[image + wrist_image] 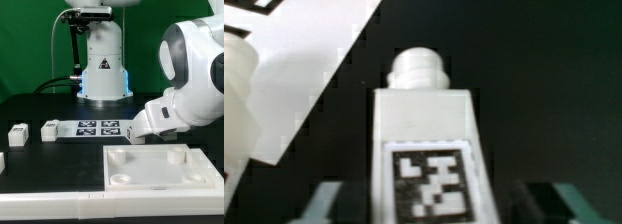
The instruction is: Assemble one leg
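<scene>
Black tabletop (544, 90), claw (441, 198) spread apart, leg (423, 120) between its fingers, gaps on both sides

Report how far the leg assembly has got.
Done: nothing joined; the plate shows empty corner sockets. In hand: the gripper straddles the leg, fingers apparently clear of its sides, no grasp yet. Left: close on it, lift, seat it in a socket.

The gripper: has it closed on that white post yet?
Not yet. In the wrist view the gripper is open: its fingers flank the leg, with a dark gap on each side.
</scene>
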`<state>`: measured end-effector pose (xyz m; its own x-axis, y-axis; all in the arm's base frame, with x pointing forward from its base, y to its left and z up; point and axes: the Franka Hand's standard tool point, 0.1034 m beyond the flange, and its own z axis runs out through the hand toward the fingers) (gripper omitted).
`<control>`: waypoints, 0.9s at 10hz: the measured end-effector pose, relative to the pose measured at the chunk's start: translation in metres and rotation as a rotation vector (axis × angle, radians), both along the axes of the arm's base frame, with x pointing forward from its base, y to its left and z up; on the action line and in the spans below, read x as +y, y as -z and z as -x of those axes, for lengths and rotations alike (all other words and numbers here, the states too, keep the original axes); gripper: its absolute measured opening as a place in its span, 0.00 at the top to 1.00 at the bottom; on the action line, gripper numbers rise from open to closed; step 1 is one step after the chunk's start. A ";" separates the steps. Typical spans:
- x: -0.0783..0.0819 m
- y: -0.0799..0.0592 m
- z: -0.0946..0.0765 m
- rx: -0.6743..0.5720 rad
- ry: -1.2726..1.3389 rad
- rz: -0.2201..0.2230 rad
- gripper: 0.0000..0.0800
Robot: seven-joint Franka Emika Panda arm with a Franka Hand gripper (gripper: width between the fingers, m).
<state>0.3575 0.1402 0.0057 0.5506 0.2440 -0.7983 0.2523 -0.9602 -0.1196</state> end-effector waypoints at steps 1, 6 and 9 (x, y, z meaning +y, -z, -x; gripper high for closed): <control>0.000 0.000 0.000 0.000 0.000 0.000 0.64; 0.000 0.000 0.000 0.000 0.000 0.000 0.64; -0.002 -0.037 -0.009 0.042 -0.011 0.019 0.63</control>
